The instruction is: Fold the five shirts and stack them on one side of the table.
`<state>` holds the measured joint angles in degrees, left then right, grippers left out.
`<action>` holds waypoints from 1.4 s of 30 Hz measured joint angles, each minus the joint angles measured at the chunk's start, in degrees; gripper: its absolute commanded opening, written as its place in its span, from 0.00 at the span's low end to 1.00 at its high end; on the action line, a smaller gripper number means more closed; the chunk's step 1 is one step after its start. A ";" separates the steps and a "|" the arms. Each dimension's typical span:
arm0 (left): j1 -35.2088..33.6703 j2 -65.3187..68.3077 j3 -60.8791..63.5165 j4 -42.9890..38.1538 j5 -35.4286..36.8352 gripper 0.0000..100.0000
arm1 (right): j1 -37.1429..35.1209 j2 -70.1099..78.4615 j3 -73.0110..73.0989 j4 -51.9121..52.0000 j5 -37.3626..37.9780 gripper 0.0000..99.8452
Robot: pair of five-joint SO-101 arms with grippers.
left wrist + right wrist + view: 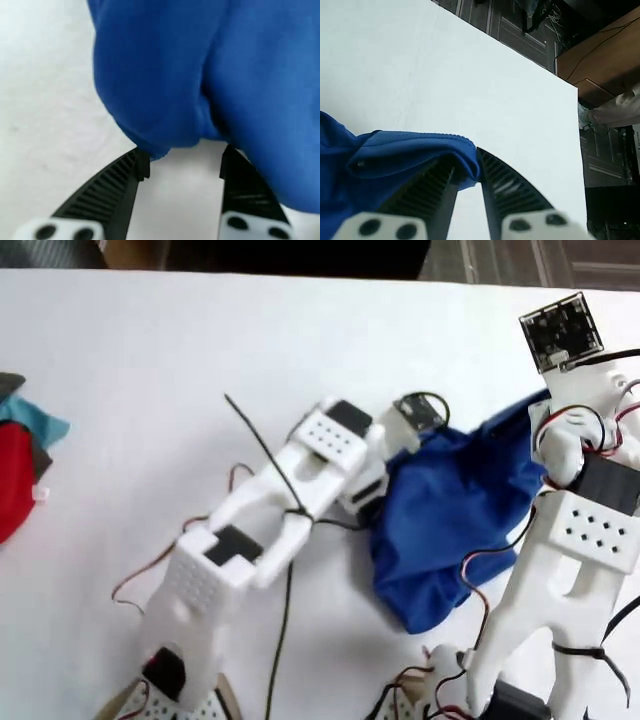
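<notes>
On the counter (pixel 150 360), the right gripper (pixel 467 162) pinches a hem of the blue shirt (pixel 450 510); the partly open left gripper (pixel 185 157) should clamp the fold ahead fully before pulling.

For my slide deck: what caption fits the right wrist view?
Right pincer shut on an edge of the blue shirt, white table beyond.

The table (pixel 130 350) is lit brightly and evenly from above, and its white top is washed out almost to glare in the high view. Only faint, soft shadows are cast under the shirt (pixel 450 510). Its folds are shaded darker in the left wrist view. The room (pixel 600 60) beyond the table is left dim.
</notes>
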<state>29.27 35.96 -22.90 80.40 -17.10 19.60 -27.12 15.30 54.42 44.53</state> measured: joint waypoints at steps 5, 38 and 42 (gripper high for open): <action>-0.88 0.53 0.00 -2.99 0.00 0.25 | 0.00 0.00 0.00 0.00 0.00 0.02; -2.73 3.52 0.00 -6.68 -2.73 0.12 | 0.00 0.00 0.00 0.88 0.00 0.02; -2.81 3.52 0.00 -6.68 -2.73 0.09 | 0.00 0.00 0.00 0.97 0.00 0.02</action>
<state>26.46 39.47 -22.90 73.71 -19.82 19.60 -27.12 15.30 55.38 44.53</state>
